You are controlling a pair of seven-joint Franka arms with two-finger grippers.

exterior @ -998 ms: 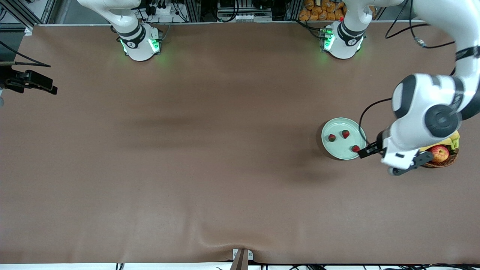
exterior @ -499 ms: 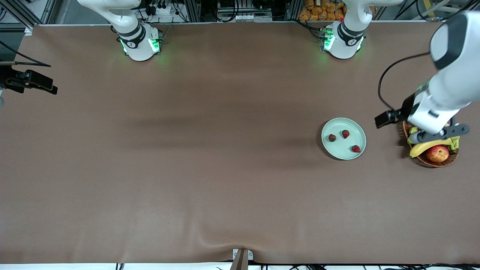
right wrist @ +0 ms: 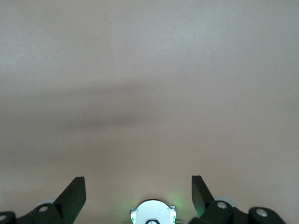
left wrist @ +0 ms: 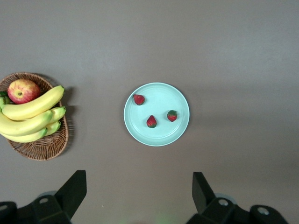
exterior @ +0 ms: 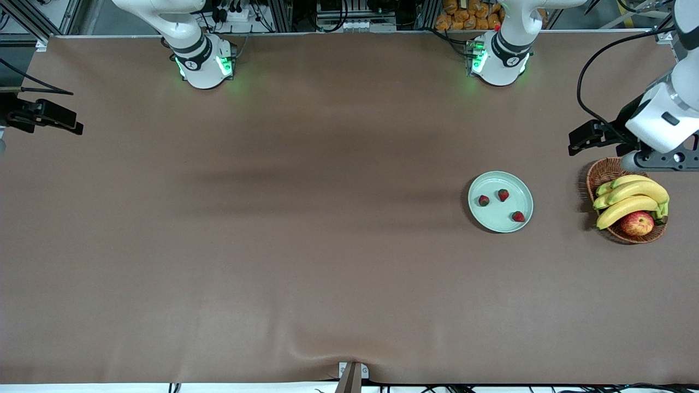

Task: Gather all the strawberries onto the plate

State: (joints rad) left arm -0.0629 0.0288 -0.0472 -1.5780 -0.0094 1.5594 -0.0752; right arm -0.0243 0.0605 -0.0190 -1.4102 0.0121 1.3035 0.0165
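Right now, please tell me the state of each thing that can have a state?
strawberries: all three lying in the plate, apart.
plate: flat on the table, holds three berries.
basket: upright, filled with bananas and an apple.
left gripper: open, empty, raised.
right gripper: open, empty, waiting.

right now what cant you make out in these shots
- Brown wicker basket: its inside, covered by the yellow bananas and red-yellow apple, front view.
- Right gripper: arm cut off by the front view's edge.
- Left gripper: open; fingertips hard to pick out in front view.

three strawberries (exterior: 503, 194) on plate (exterior: 494, 221), basket (exterior: 602, 173) beside
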